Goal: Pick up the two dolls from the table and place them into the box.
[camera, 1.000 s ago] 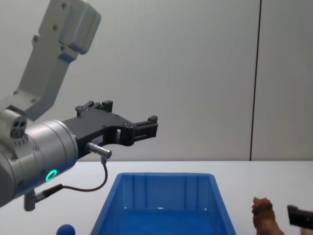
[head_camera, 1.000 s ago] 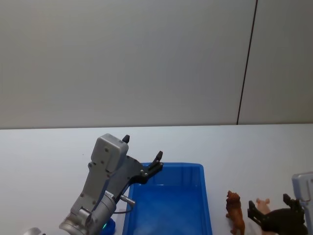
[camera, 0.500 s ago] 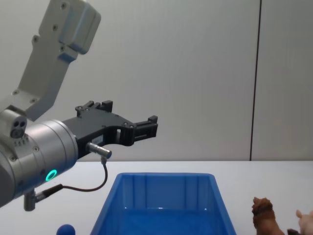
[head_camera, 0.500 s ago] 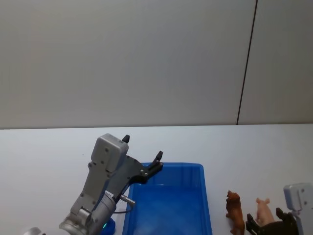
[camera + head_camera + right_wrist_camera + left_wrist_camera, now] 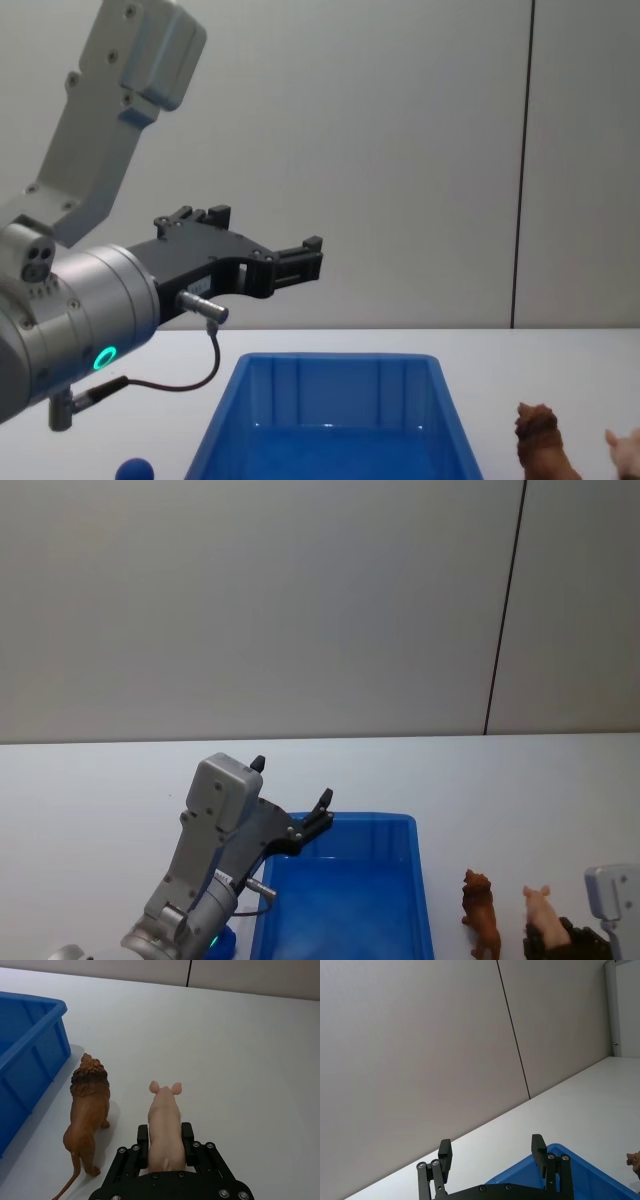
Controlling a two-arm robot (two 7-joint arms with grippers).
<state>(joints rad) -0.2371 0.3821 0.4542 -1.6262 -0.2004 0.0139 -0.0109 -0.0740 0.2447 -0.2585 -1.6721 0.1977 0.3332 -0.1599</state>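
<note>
Brown maned lion doll point(image 5: 89, 1110) beside pale pink pig doll point(image 5: 165, 1130)

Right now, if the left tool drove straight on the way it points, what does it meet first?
Looks free: the open left tool points over the box toward the grey back wall, probably its first contact; depth is unclear.

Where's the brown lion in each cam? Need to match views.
Head: brown lion at lower right, just right of the blue box.
Chest: bottom right, right of the box.
Left wrist: a brown sliver at the frame edge, likely its head, beyond the box.
Right wrist: standing beside the box's outer wall.
Shared landmark: the blue box.
</note>
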